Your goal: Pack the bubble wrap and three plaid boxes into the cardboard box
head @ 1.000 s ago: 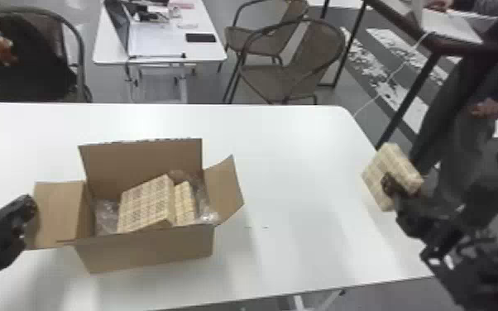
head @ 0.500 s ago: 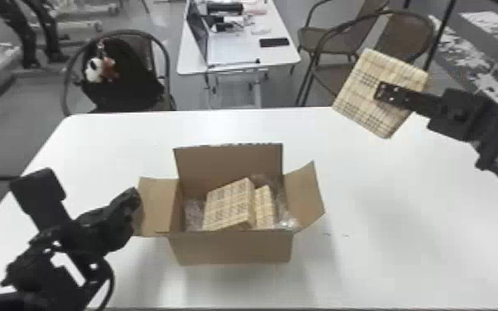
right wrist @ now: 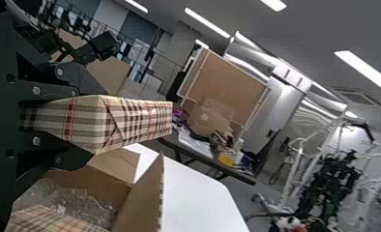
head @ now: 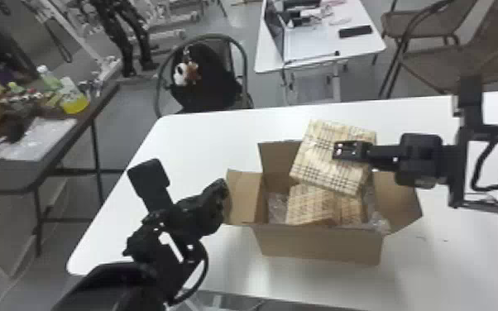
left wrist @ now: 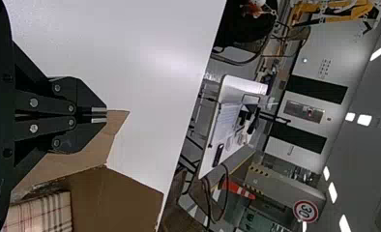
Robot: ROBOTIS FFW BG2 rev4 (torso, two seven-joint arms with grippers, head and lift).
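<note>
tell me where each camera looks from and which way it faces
Head view: on the head, facing forward and down at the cardboard box on the white table; both arms show.
Left wrist view: on the left arm, facing across the table toward a laptop desk; its closed jaws show.
Right wrist view: on the right arm, facing the cluttered side table; its jaws grip a plaid box.
Head and right wrist views share that plaid box and the side table.
</note>
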